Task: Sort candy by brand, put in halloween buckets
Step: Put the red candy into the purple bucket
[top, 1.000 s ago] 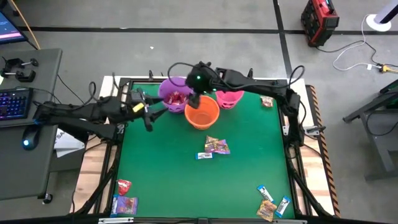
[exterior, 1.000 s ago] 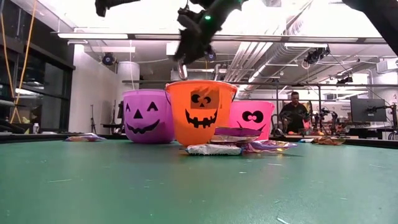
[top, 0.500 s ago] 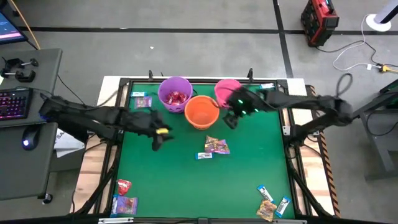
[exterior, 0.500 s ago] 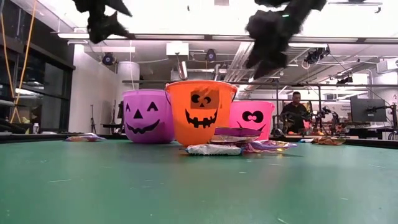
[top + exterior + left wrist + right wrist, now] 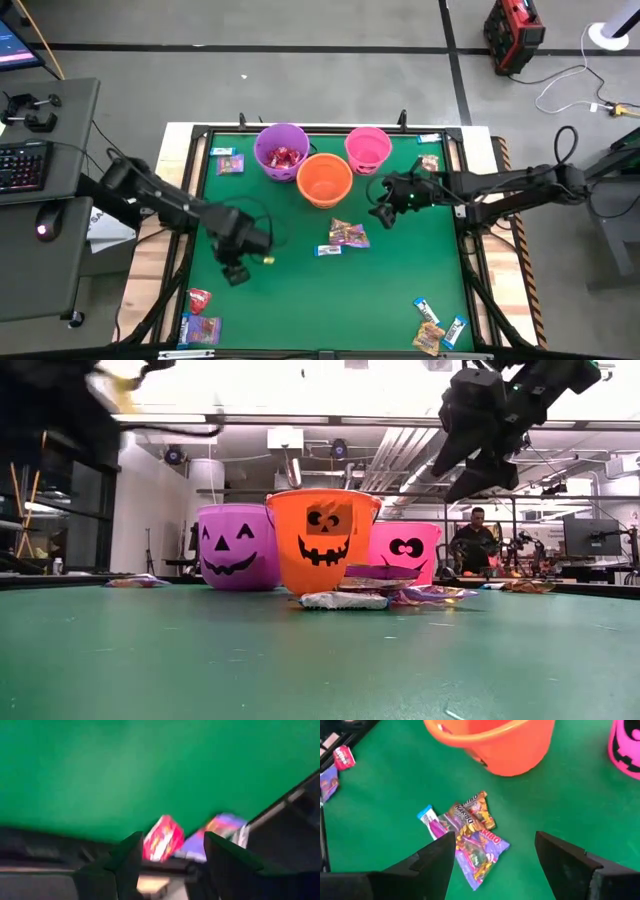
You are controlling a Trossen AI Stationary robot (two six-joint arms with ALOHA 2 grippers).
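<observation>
Both pincers are spread and empty.

Your right pincer (image 5: 383,212) hangs above the surface (image 5: 290,300), just right of the mid pile (image 5: 347,235), with the orange bucket (image 5: 325,180) up-left of it. The wrist view shows the pile (image 5: 470,840) between the fingers (image 5: 440,857): gold and purple packs overlapping, and a blue-white bar (image 5: 428,817) at the edge.

Your left pincer (image 5: 240,268) is over the left part of the surface, aimed at the near-left corner, where a red candy (image 5: 199,297) and a purple pack (image 5: 200,328) lie by the rim. In its wrist view the red one (image 5: 162,837) sits between the fingers (image 5: 132,860).

More candy is near-right (image 5: 435,330), plus strays at the back by the purple bucket (image 5: 281,150) and the pink bucket (image 5: 368,148). The purple one already holds red wrappers.

Advice:
- Right: the pile overlaps, so take one piece. The blue-white bar is the easiest to take alone; come straight down across its narrow side.
- Left: go for the red candy and mind the rim beside it. It probably goes in purple.
- The buckets nearly touch. Drop from directly above the opening.
</observation>
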